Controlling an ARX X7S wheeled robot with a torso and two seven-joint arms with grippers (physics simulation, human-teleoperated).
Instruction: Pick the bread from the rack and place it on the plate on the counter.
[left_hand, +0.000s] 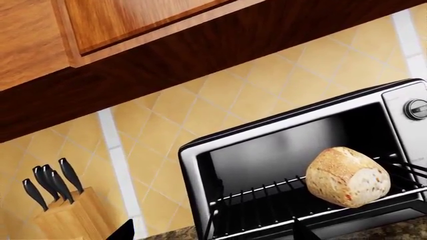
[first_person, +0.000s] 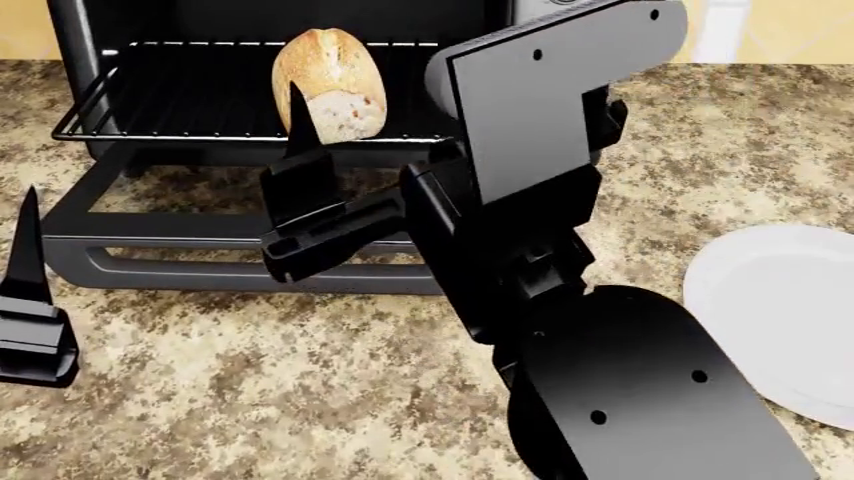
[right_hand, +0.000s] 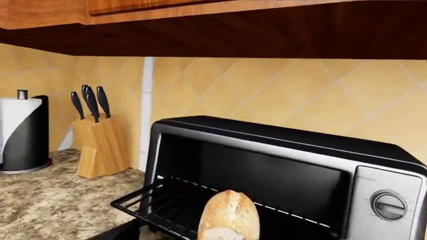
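Observation:
The bread (first_person: 328, 85) stands on the rack (first_person: 174, 95), which is pulled out of the open toaster oven. It also shows in the left wrist view (left_hand: 348, 176) and the right wrist view (right_hand: 229, 217). My right gripper (right_hand: 205, 235) is open just in front of the bread. One finger (first_person: 299, 150) stands at the bread's left side; the other is hidden behind my arm. My left gripper (left_hand: 212, 234) is open and empty at the oven's left; one finger (first_person: 24, 270) shows. The white plate (first_person: 787, 310) lies on the counter (first_person: 200, 400) at the right.
The oven's door (first_person: 200, 250) hangs open and flat over the counter in front of the rack. A knife block (right_hand: 100, 145) and a paper towel roll (right_hand: 20, 132) stand left of the oven. Wooden wall cabinets (right_hand: 200, 20) hang overhead.

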